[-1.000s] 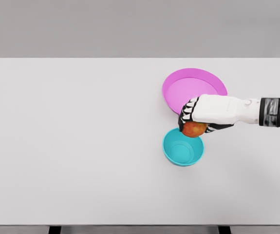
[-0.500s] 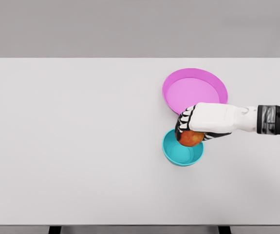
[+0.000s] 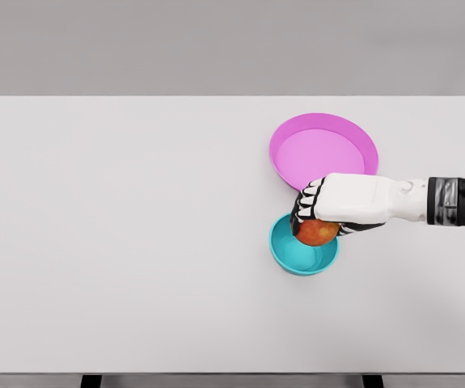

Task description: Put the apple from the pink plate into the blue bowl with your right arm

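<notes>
- spanning the view as bare support: white table.
- sitting emptied behind the action: pink plate.
- waiting just below the plate as target: blue bowl.
- reaching in from the right, curling around the fruit: right hand.
- hanging over the bowl's upper half, now lower and further in than a second ago: apple.

Right hand w/ apple moved from plate edge to over bowl.

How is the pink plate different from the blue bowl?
The pink plate is wider and shallower; the blue bowl is smaller and deeper. The plate sits bare, while the right hand holds the apple over the bowl. Both are round and rest on the white table.
</notes>
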